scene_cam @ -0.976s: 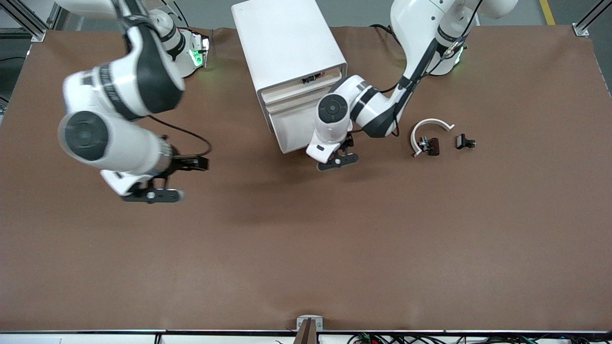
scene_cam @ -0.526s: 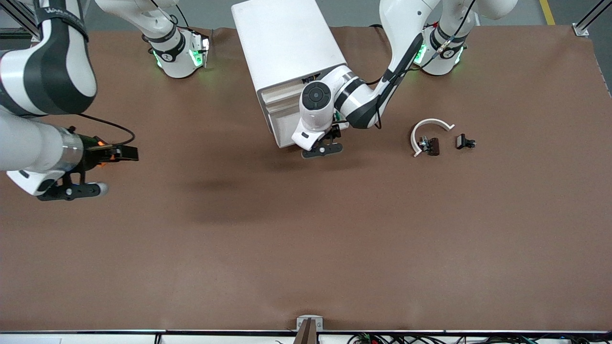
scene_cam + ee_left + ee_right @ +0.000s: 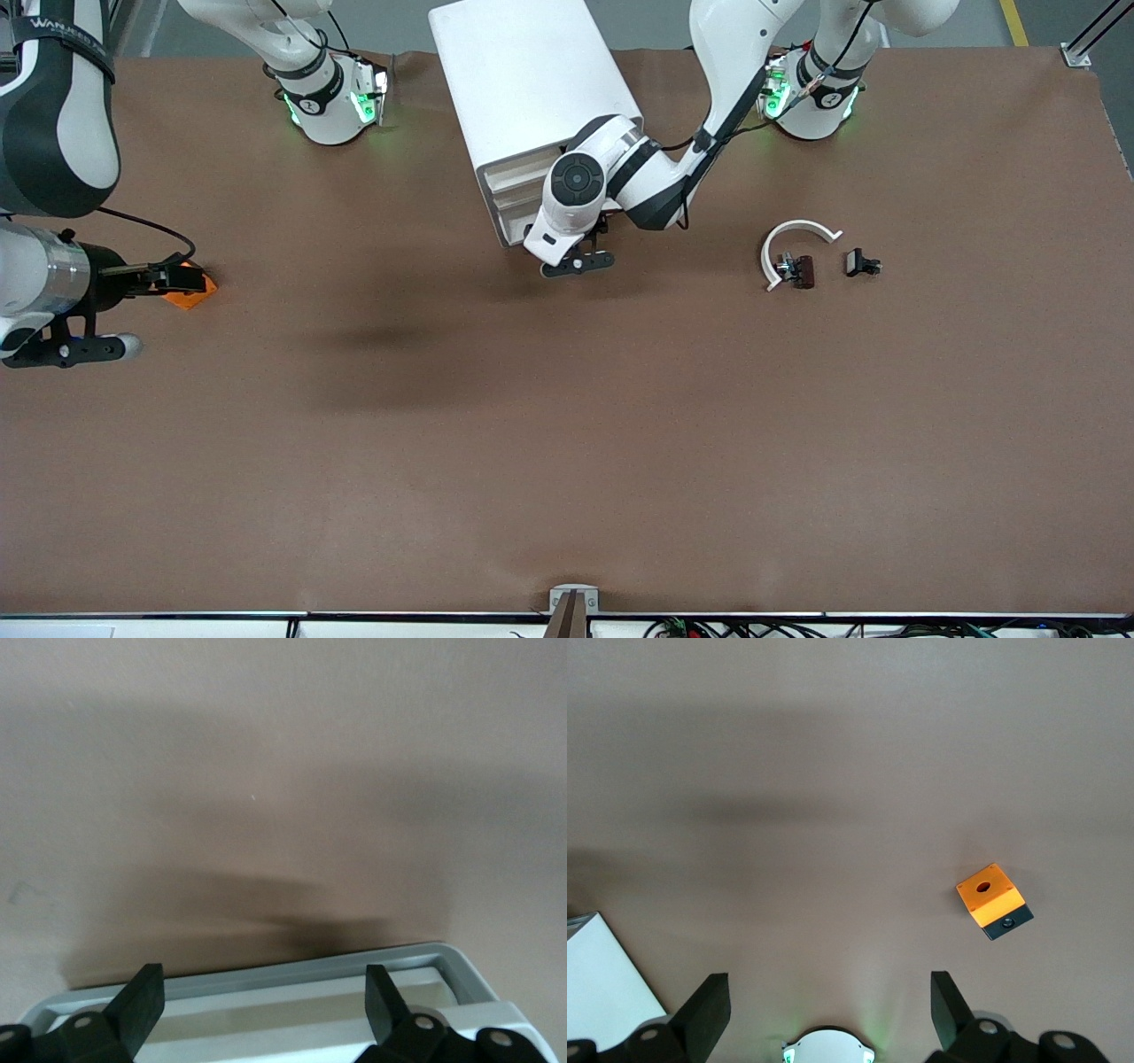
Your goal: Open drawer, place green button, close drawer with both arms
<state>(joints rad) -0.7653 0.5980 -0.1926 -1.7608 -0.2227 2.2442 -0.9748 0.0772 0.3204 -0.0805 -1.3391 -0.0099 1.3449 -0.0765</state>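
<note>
The white cabinet [image 3: 523, 80] stands between the two arm bases. One drawer [image 3: 512, 213] sticks out a little from its front. My left gripper [image 3: 578, 263] is at that drawer's front. In the left wrist view the left gripper [image 3: 264, 997] is open, and the drawer's pale rim [image 3: 266, 988] runs between its fingers. My right gripper [image 3: 158, 286] hangs open over the table at the right arm's end, beside an orange cube [image 3: 197, 292]. In the right wrist view the right gripper [image 3: 828, 1010] holds nothing. The button is hidden.
The orange cube with a hole [image 3: 992, 899] lies on the brown mat. Toward the left arm's end lie a white arc [image 3: 797, 235] with a dark clip piece [image 3: 800, 270] and a second small clip piece [image 3: 861, 263]. The right arm's base [image 3: 828, 1045] glows green.
The left gripper has moved toward the cabinet and the drawer has slid inward with it. The right arm has swung out to the right arm's end, uncovering the orange cube.
</note>
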